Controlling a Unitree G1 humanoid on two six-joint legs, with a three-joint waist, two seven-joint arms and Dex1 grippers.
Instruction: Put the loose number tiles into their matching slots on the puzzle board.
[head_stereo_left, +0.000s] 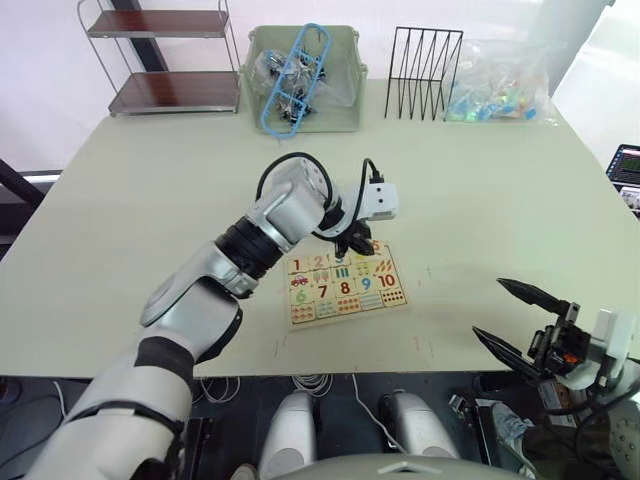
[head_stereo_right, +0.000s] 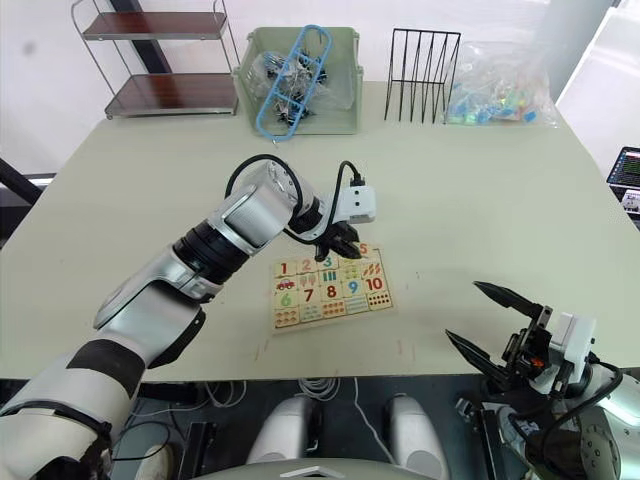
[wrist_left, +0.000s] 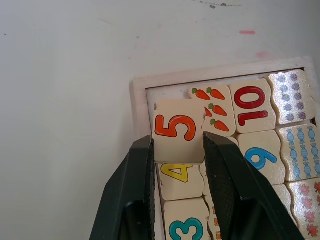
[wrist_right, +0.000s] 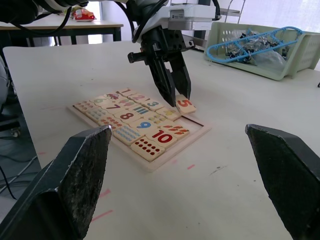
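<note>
The puzzle board (head_stereo_left: 345, 288), a flat pale wooden tray with a raised rim, lies near the centre of the frame, slightly turned. Tiles 1, 2, 3 and 4 (wrist_left: 175, 175) sit in the top row, with 6 to 10 and counting pictures below. The orange 5 tile (wrist_left: 176, 129) is tilted over the last slot (wrist_left: 165, 92) at the board's right end, its edge riding over the 4, not seated flat.

We see bare table (head_stereo_left: 480, 190) all round the puzzle board (head_stereo_left: 345, 300); basket (head_stereo_left: 305, 80) and wire rack (head_stereo_left: 424, 72) stand at 12 o'clock.
</note>
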